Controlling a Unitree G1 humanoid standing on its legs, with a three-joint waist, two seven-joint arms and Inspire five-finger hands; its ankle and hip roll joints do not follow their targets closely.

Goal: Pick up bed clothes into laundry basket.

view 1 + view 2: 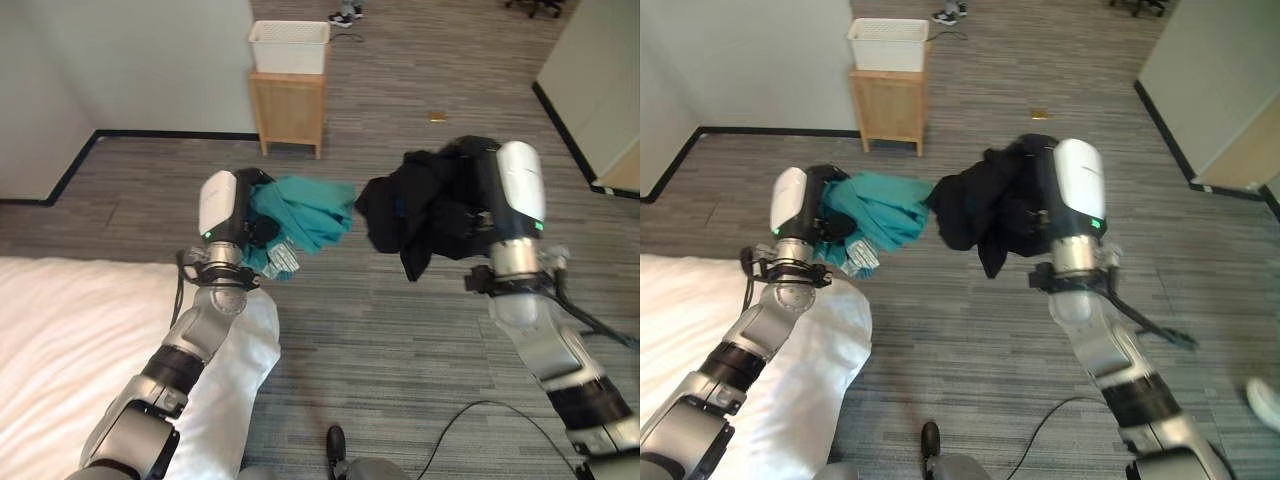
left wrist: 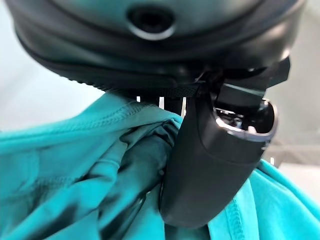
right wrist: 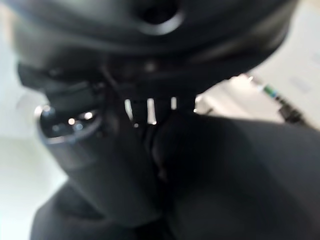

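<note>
The left hand (image 1: 262,230) grips a teal garment (image 1: 310,215). The right hand (image 1: 470,205) grips a black garment (image 1: 410,205). A white basket (image 1: 289,46) stands well beyond.

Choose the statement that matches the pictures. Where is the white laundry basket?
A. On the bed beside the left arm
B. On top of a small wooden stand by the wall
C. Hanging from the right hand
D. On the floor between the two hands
B: the white laundry basket sits on a small wooden stand against the wall, well beyond the left hand holding teal cloth and the right hand holding black cloth.
</note>
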